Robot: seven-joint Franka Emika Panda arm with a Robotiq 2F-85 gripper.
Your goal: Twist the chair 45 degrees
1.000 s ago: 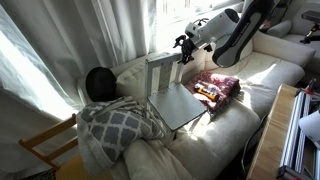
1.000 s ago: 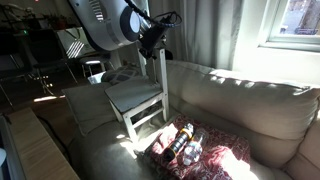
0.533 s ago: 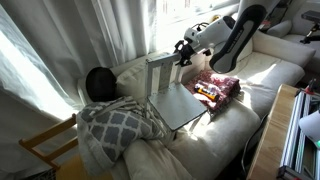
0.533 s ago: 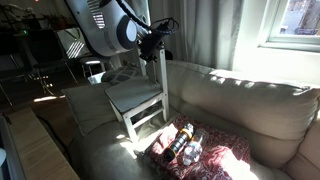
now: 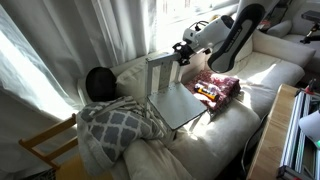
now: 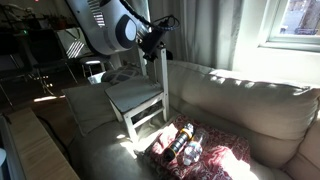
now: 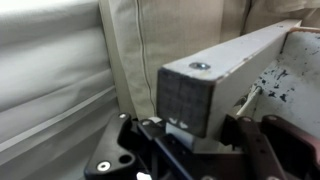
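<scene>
The chair (image 5: 178,102), small and white-grey, stands on the sofa with its square seat (image 6: 134,95) sunlit and its backrest upright. My gripper (image 5: 181,52) is at the top corner of the backrest, seen in both exterior views (image 6: 157,42). In the wrist view the square end of the backrest post (image 7: 195,92) sits between the two dark fingers of my gripper (image 7: 188,130), which is shut on it. The chair's legs are partly hidden by the sofa cushions.
A red patterned cloth with a bottle (image 5: 215,88) (image 6: 184,146) lies on the sofa beside the chair. A grey checked blanket (image 5: 115,125) and black cushion (image 5: 98,82) lie on its other side. A natural-wood chair (image 5: 45,146) stands on the floor; curtains hang behind.
The jaws have closed from wide open onto the top of the backrest post. The arm has shifted only slightly and the chair stands as before.
</scene>
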